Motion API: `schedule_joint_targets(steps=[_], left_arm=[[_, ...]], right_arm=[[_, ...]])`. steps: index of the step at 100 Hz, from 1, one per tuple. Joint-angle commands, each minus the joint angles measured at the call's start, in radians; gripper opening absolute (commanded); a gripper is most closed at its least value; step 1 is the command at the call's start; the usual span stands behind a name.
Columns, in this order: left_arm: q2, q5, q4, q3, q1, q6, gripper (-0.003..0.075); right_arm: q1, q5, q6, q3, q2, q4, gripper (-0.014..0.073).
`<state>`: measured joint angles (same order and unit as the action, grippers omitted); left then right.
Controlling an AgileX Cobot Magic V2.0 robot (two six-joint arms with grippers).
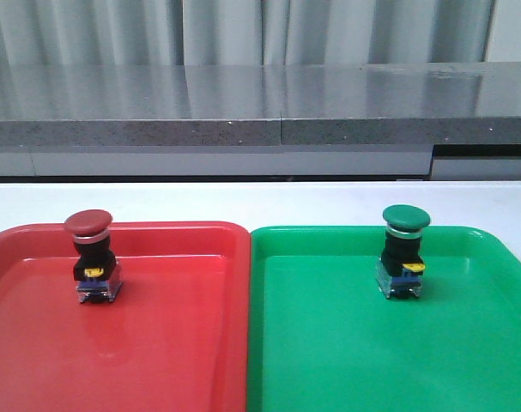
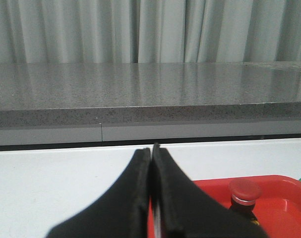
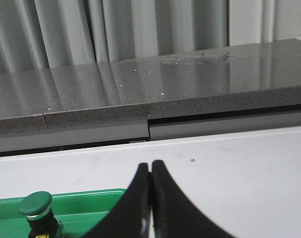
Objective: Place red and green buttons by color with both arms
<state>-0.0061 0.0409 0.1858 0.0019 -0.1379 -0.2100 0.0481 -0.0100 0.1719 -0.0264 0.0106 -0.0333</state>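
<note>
Over on the left, the red tray (image 1: 37, 360) carries the red button (image 1: 93, 257), standing upright on its bluish base near the tray's far-left area, mushroom cap up, yellow tab facing us. Nothing is touching it. The left gripper (image 2: 151, 151) shows only in its own wrist view: the fingers (image 2: 133, 198) are pressed together with just a hairline seam between them, gripping nothing, and the red button sits off to one side beyond them, well apart from the tips.

Moving right across the white counter (image 1: 260, 202), the two trays lie side by side, rims touching or very nearly so. The green tray (image 1: 329, 360) holds the green button (image 1: 404, 253), also upright, toward the far part of the tray. The right gripper (image 3: 150, 163) mirrors its partner: fingers closed tight on empty air, the green button off to the side and clear of them.

So each colour sits in its matching tray, and neither arm appears in the front view at all. By my reading the sorting is done and this is the closing stage, both arms clear of the work. If anything remains, it calls only for keeping both arms away from the trays so neither upright button gets tipped.
</note>
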Motion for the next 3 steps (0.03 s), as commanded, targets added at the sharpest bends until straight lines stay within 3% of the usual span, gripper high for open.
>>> schedule_joint_targets(steps=[1, 3], left_arm=[[-0.03, -0.077, -0.002, 0.042, 0.001, -0.002, -0.002], [-0.03, -0.077, -0.002, 0.042, 0.001, -0.002, -0.002]], right_arm=[[0.005, 0.083, -0.011, 0.014, 0.021, -0.014, -0.0067], [0.005, 0.083, -0.011, 0.014, 0.021, -0.014, -0.0067]])
